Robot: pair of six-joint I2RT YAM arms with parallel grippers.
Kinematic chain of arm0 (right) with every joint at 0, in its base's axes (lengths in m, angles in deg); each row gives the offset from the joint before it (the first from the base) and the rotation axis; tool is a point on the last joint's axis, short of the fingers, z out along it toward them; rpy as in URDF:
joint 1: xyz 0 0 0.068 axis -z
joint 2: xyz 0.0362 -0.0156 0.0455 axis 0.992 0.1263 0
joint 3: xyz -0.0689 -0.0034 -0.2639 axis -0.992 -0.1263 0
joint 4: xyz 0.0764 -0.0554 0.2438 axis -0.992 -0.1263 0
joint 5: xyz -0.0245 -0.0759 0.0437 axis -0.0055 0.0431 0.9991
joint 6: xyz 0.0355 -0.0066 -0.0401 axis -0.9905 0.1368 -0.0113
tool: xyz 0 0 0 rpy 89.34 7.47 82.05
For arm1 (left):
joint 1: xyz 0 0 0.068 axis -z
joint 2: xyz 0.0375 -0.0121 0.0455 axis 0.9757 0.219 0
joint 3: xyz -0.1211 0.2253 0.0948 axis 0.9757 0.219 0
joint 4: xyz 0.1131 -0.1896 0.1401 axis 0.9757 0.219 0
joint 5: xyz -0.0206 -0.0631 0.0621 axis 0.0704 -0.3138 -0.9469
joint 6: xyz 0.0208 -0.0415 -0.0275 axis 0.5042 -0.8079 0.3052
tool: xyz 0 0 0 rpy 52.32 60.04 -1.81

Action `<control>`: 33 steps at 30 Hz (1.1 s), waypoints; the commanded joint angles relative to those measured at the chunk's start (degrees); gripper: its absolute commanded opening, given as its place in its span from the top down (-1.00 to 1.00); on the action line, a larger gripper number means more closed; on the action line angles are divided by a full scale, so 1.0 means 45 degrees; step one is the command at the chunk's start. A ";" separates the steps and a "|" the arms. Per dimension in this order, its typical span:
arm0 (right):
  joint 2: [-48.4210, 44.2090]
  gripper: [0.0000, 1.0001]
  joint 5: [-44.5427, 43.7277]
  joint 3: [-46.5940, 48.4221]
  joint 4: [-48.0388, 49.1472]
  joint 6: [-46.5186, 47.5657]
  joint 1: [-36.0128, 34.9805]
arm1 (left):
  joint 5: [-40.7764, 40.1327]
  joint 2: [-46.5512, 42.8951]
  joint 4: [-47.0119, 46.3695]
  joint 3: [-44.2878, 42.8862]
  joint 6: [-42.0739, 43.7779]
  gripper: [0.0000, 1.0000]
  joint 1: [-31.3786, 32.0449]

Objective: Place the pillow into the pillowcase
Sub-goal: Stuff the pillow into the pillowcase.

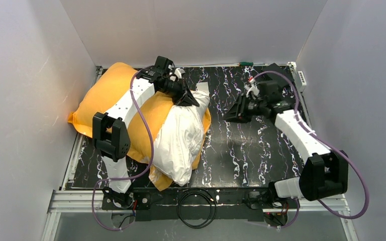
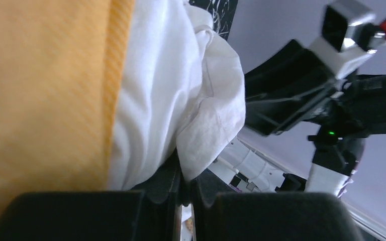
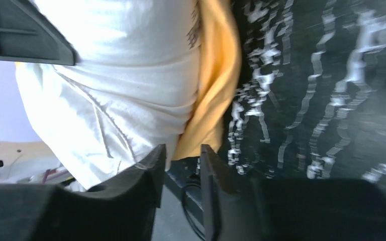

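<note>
The orange pillowcase point(image 1: 105, 93) lies bunched at the table's left. The off-white pillow point(image 1: 181, 135) sticks out of its open end toward the middle, with orange cloth under and beside it. My left gripper point(image 1: 190, 99) is at the pillow's far corner, shut on a fold of the white pillow fabric point(image 2: 206, 135); its jaws point(image 2: 187, 173) pinch the cloth, with the pillowcase point(image 2: 40, 100) to the left. My right gripper point(image 1: 232, 116) hovers right of the pillow, apart from it. It point(image 3: 181, 158) is open and empty, facing the pillow point(image 3: 120, 75) and the orange edge point(image 3: 213, 100).
The black marbled table point(image 1: 251, 150) stretches right of the pillow. White walls enclose the left, back and right sides. A white power strip point(image 1: 301, 78) lies at the back right. A black cable loop point(image 1: 196, 203) sits at the front edge between the arm bases.
</note>
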 commanded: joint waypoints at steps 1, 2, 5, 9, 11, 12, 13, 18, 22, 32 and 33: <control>0.0185 0.32 0.0304 -0.1773 0.4470 -0.3782 -0.1532 | 0.0657 -0.0347 0.0237 -0.1490 -0.0797 1.00 0.0455; 0.0429 0.34 0.0270 -0.1995 0.5257 -0.4231 -0.1715 | 0.0712 -0.0376 0.0237 -0.1771 -0.0970 1.00 0.0536; 0.1271 0.35 0.0005 -0.2111 0.6878 -0.5034 -0.1932 | 0.0851 -0.0521 0.0237 -0.2487 -0.1566 1.00 0.0687; 0.2243 0.35 0.0117 -0.1376 0.8793 -0.6046 -0.1952 | 0.0806 -0.0915 0.0486 -0.3205 -0.1918 1.00 0.0698; 0.2637 0.35 0.0095 -0.0826 0.9460 -0.6499 -0.2110 | 0.0809 -0.1017 0.0563 -0.3505 -0.2123 1.00 0.0703; 0.2852 0.35 0.0134 -0.0536 0.9721 -0.6678 -0.2217 | 0.0809 -0.1041 0.0569 -0.3603 -0.2222 1.00 0.0699; 0.3035 0.37 0.0151 -0.0256 0.9907 -0.6818 -0.2375 | 0.0795 -0.1061 0.0569 -0.3732 -0.2303 1.00 0.0708; 0.3306 0.43 -0.0029 -0.0045 1.0533 -0.7321 -0.3055 | 0.0783 -0.0762 0.0725 -0.4728 -0.2560 1.00 0.0698; 0.3650 0.14 -0.0321 -0.0294 1.0628 -0.7218 -0.3223 | 0.0862 -0.0496 0.0777 -0.5495 -0.2824 1.00 0.0698; 0.5700 -0.26 -0.0351 0.1733 1.0925 -0.6733 -0.3651 | 0.0754 -0.0623 0.0765 -0.5441 -0.3093 1.00 0.0698; 0.5926 -0.26 -0.0308 0.1920 1.1078 -0.6710 -0.3745 | 0.0751 -0.0635 0.0740 -0.5493 -0.3105 1.00 0.0708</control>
